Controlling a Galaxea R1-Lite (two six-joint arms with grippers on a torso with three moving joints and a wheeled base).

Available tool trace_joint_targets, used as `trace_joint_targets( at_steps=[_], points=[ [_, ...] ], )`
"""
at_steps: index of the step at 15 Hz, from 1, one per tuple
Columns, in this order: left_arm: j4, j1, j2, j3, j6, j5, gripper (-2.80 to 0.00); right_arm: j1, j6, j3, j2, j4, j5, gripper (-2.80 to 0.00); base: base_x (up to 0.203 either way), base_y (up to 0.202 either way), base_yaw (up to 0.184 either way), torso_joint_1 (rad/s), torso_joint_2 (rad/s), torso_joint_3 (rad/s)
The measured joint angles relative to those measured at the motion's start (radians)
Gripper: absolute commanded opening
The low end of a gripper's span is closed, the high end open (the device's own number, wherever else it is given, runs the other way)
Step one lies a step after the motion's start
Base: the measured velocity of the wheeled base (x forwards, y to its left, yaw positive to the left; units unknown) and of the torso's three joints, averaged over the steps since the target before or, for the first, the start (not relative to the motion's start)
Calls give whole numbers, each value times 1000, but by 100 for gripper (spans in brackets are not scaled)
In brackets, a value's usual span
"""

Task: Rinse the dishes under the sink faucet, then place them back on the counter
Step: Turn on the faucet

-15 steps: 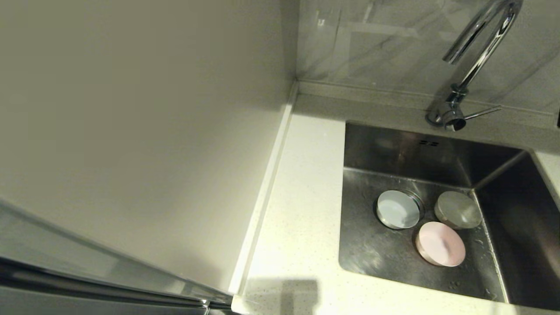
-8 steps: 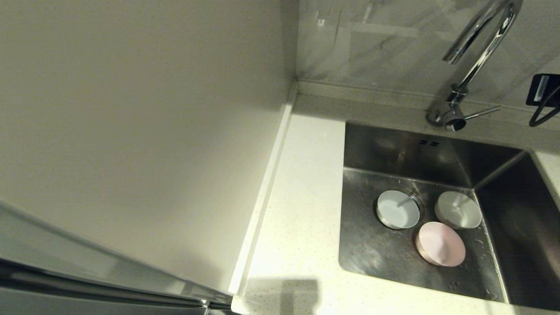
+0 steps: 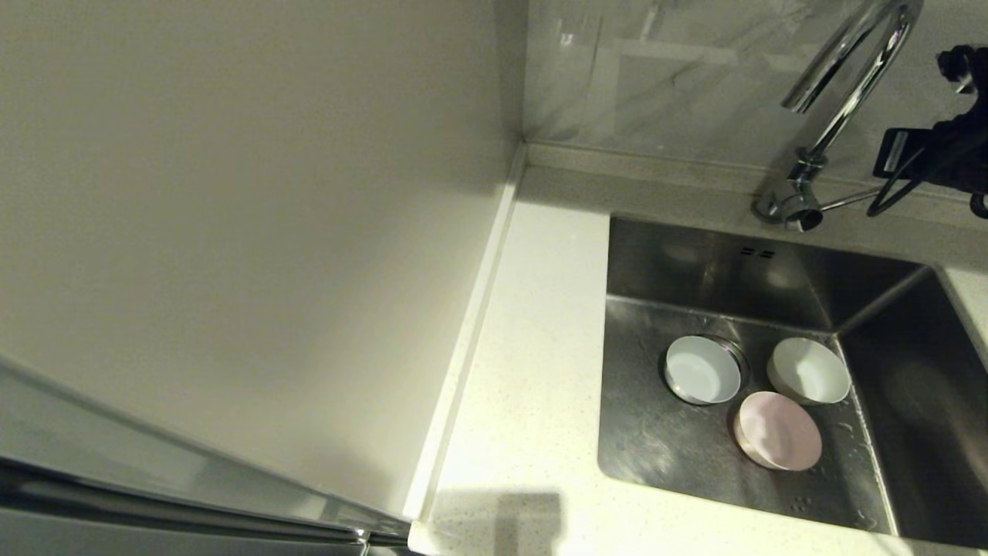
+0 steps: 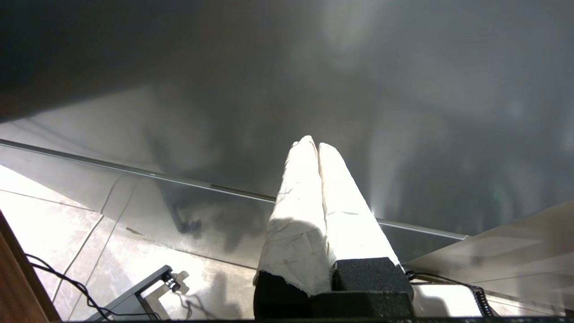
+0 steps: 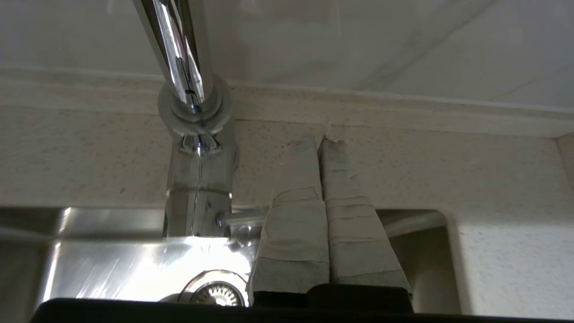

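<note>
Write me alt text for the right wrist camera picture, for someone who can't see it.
The right gripper, its two tape-wrapped fingers pressed shut, hovers over the thin straight side lever of the tall shiny chrome gooseneck faucet. Behind lies the speckled off-white stone counter; below, the brushed stainless steel sink shows its round metal drain strainer.

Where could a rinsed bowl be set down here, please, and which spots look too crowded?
The counter strip between the raised edge at the cream wall and the sink's left rim is bare. The basin floor near the front-left corner is also free. Crowded: around the drain, where the blue-grey bowl, whitish bowl and pink bowl cluster, and behind the sink, around the faucet lever under the right gripper.
</note>
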Motion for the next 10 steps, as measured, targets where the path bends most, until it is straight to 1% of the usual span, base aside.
trace_joint_targets(
  at_steps=[5, 7, 10],
  points=[
    [0, 0, 0, 0, 0, 0, -280, 33, -11, -23, 60, 3, -33, -280, 0, 0, 0, 0, 0, 0],
    [0, 0, 0, 0, 0, 0, -280, 36, -67, -20, 65, 18, -46, -280, 0, 0, 0, 0, 0, 0],
    [0, 0, 0, 0, 0, 1, -280, 25, -166, -9, 52, 90, -47, -280, 0, 0, 0, 0, 0, 0]
  ],
)
